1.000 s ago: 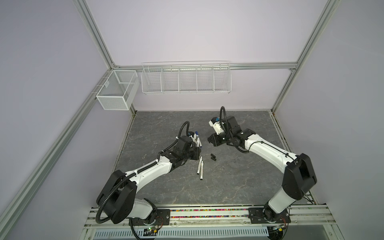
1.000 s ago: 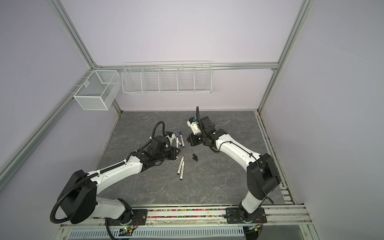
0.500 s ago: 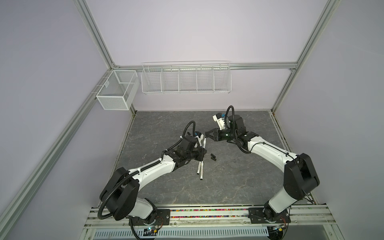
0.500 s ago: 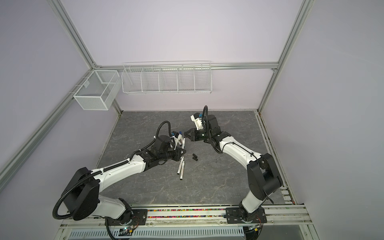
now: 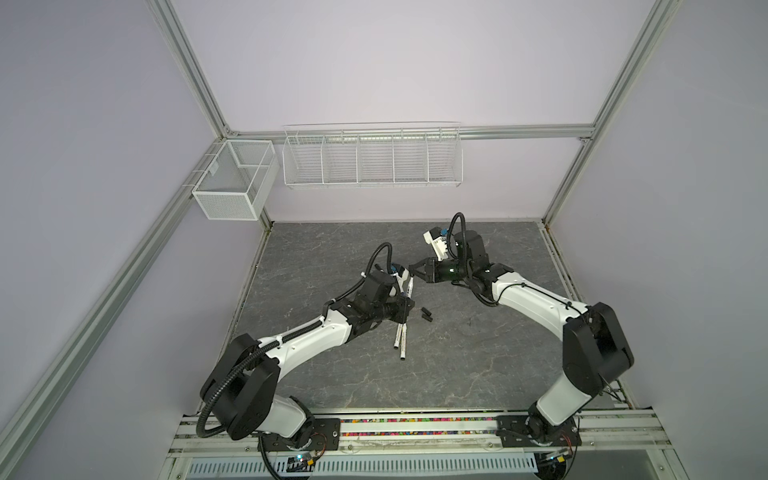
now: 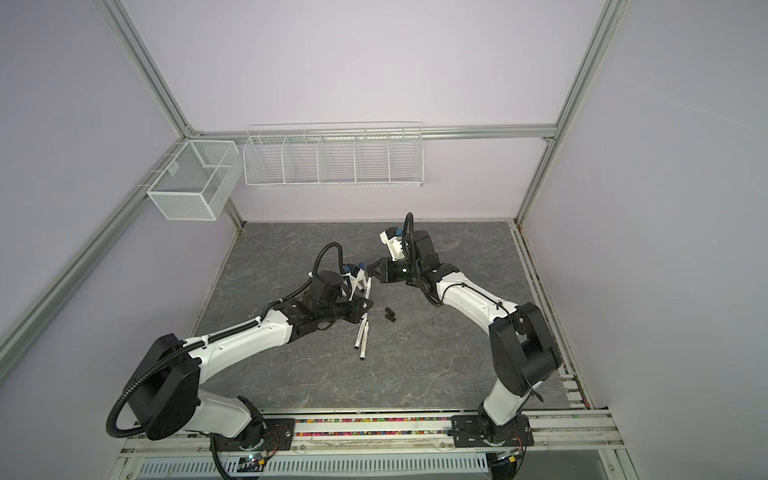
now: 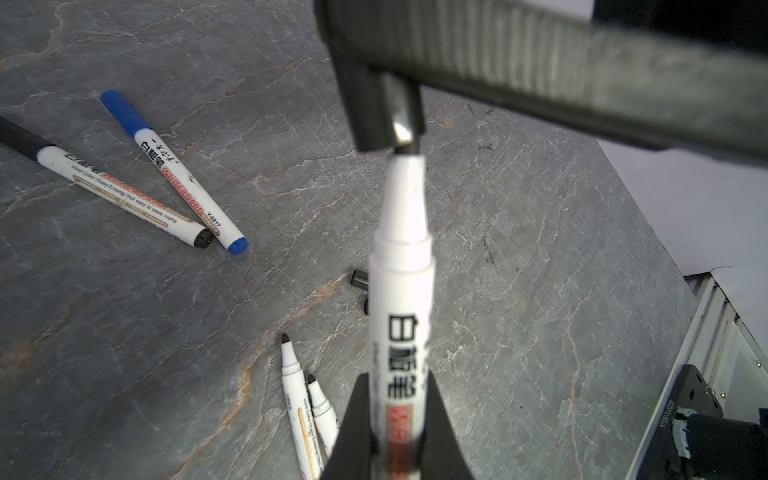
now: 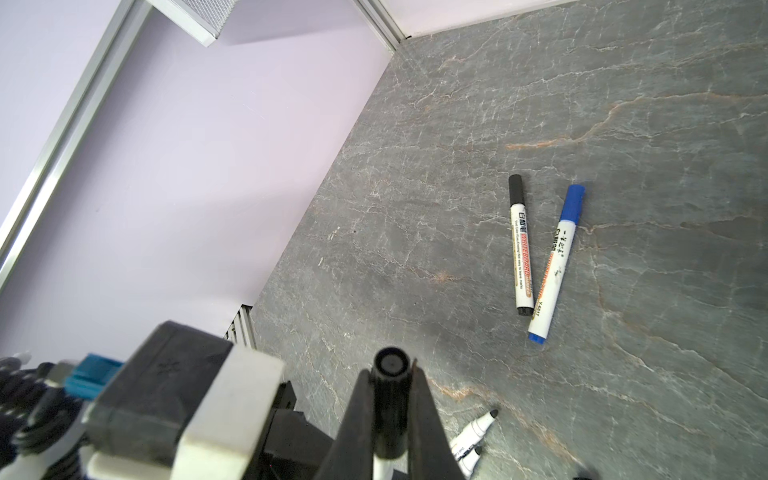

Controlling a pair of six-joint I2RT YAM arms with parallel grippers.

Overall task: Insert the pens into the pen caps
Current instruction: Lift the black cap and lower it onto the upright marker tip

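Left claw (image 7: pixel 397 409) clamps an uncapped pen (image 7: pixel 401 266), its nib meeting the black cap (image 8: pixel 390 374) pinched in the right claw (image 8: pixel 390 399). Beneath lie two uncapped pens (image 7: pixel 293 386), two loose caps (image 5: pixel 428 318) and two capped pens (image 8: pixel 522 249); the surface (image 5: pixel 478 374) has bare room frontward, edges well apart

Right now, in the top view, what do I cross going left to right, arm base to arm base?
Left arm base → uncapped pens → loose caps → right arm base.
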